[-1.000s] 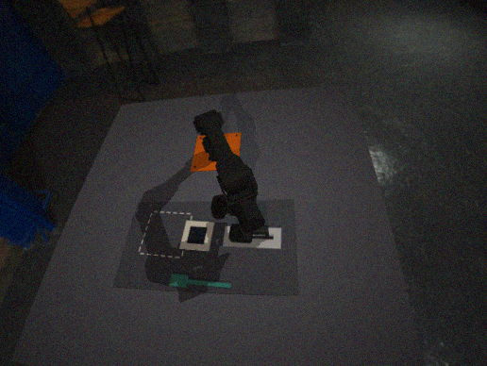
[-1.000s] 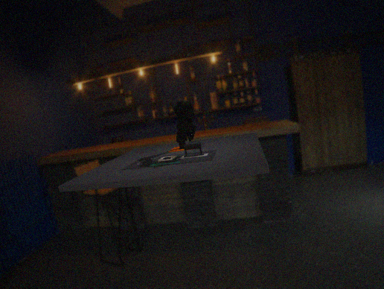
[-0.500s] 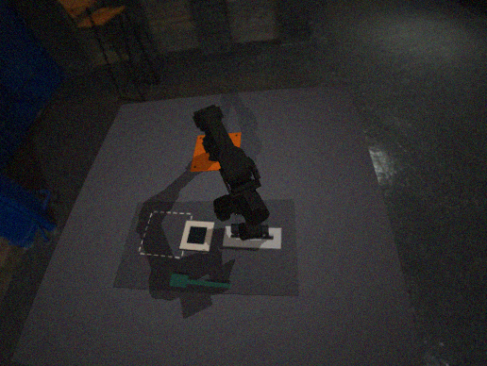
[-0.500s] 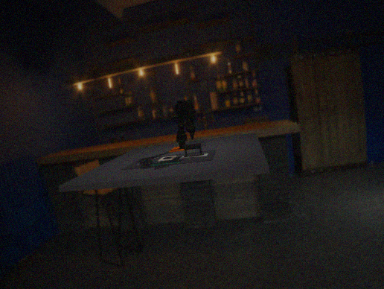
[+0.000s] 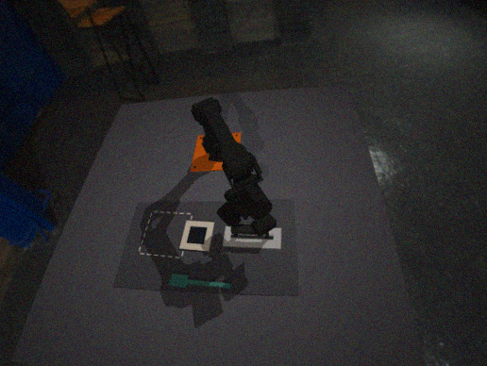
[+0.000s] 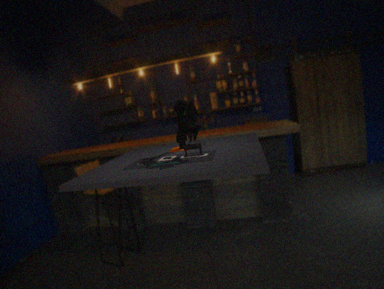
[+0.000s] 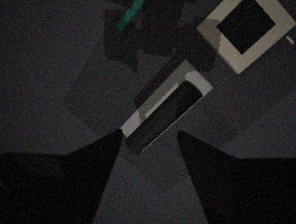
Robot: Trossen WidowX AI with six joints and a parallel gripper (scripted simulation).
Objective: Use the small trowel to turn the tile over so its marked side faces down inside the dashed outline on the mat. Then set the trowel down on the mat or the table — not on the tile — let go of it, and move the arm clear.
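The tile (image 5: 209, 236) (image 7: 239, 63) lies flat, pale with a dark square showing on top. It overlaps the right edge of the dashed outline (image 5: 189, 213) on the mat (image 5: 274, 278). A green tool (image 5: 179, 280) (image 7: 131, 15) with a square blade and thin handle lies on the mat's near part. Right of the tile lies a long pale plate (image 5: 276, 239) (image 7: 202, 82) with a raised dark bar handle (image 7: 165, 117). Which tool is the small trowel is unclear. My gripper (image 7: 150, 133) is open and empty above the plate's handle end, turned diagonally to it.
An orange plate (image 5: 200, 162) lies beside the arm (image 5: 236, 158), behind the mat. The arm's shadow covers parts of the outline, mat and green tool. The scene is dim; a counter with lit shelves stands beyond the table (image 6: 231, 167) in the exterior view.
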